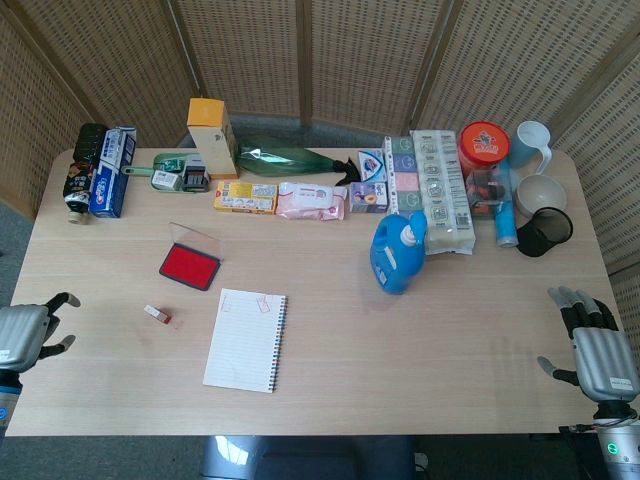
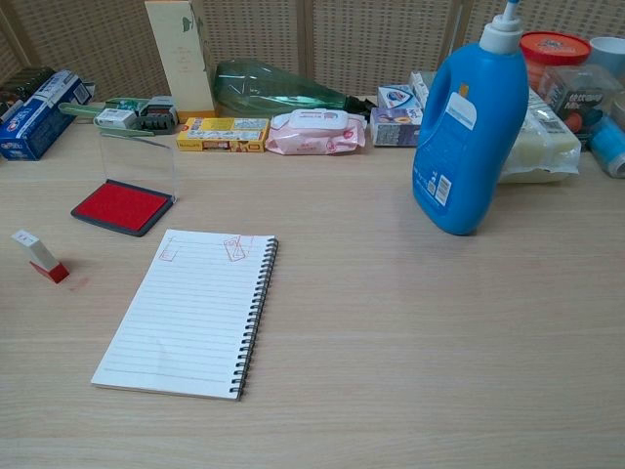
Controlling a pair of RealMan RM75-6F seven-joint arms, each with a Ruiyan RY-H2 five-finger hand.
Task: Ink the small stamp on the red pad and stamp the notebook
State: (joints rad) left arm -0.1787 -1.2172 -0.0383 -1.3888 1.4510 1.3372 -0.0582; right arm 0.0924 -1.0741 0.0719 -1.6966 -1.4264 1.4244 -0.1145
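The small stamp, white with a red base, lies tilted on the table left of the notebook. Behind it the red ink pad stands with its clear lid raised. The spiral notebook lies open on a lined page with two red marks near its top edge. My left hand is raised at the table's left edge, fingers apart, holding nothing. At the right edge my right hand is raised the same way, empty. Neither hand shows in the chest view.
A blue detergent bottle stands right of centre. Along the back edge run boxes, a green bottle, pink wipes, a white soft plastic pack, a red-lidded jar and cups. A small red smear marks the table by the stamp.
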